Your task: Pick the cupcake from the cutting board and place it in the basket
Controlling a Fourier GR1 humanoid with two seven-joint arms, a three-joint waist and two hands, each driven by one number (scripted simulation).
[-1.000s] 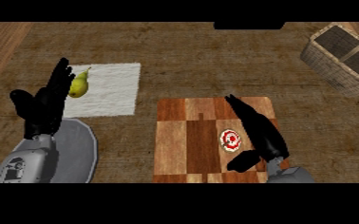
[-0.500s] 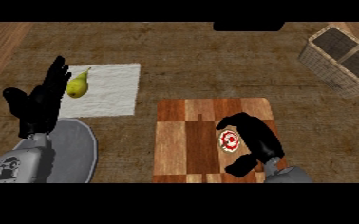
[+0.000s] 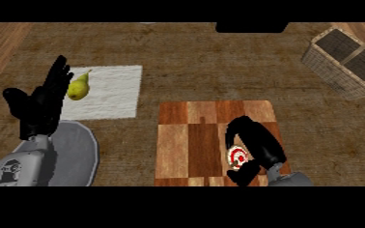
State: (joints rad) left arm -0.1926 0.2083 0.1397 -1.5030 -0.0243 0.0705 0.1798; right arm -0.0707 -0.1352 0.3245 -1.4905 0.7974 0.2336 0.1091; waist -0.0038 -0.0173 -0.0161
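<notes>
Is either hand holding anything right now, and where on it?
The right hand curls round the cupcake at its sides, on the cutting board; left hand, open, holds nothing.

left of the board (image 3: 189,145), the left hand (image 3: 41,107) is matte black, with long slim fingers and a thick thumb. its forearm (image 3: 32,162) is a smooth pale grey tube with a small dark marking on the side away from the board. over the board's right part, the right hand (image 3: 258,144) is the same black; only a grey stub of its forearm (image 3: 288,180) shows.
</notes>
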